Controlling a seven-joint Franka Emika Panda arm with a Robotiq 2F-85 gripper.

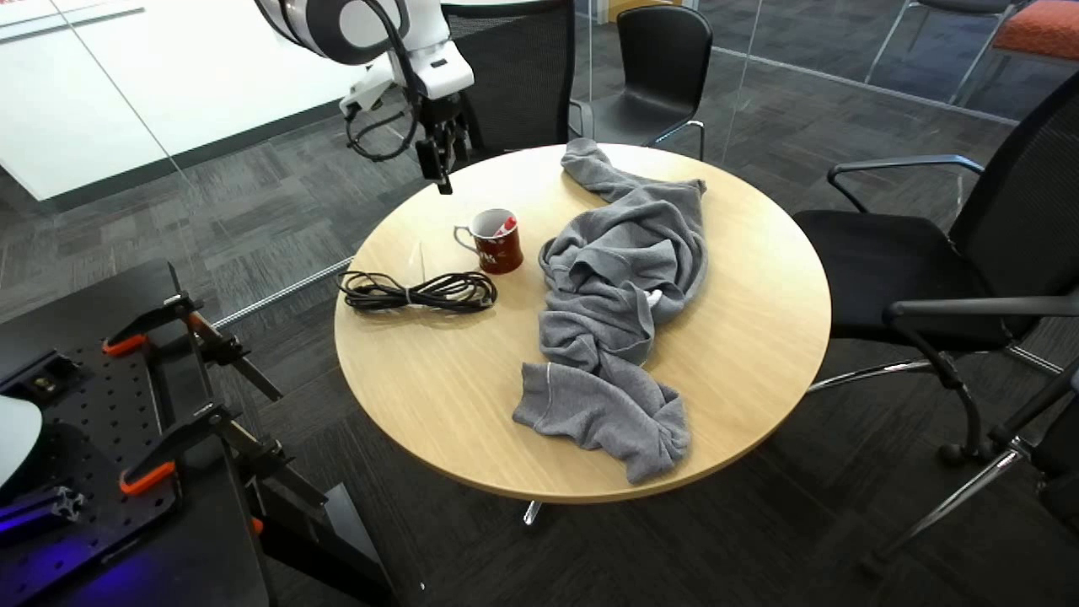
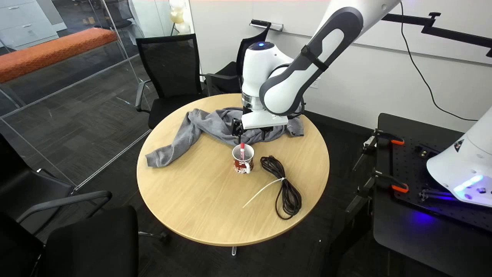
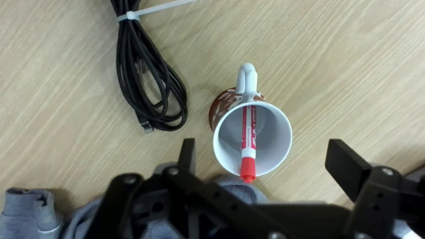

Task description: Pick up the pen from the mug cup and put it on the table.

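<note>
Wrist view: the pincer is spread, empty, clear of the pen, which leans in the mug inside the edge of the desk and, probably light, stiff and smooth, seems best gripped by its protruding cap.

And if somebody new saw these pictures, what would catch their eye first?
Probably the white robot arm looming over the round table, and the rumpled grey cloth sprawled across its top. Then the red pen slanting in the mug, seen between the open jaws in the wrist view. The coiled black cable lies beside the mug.
</note>
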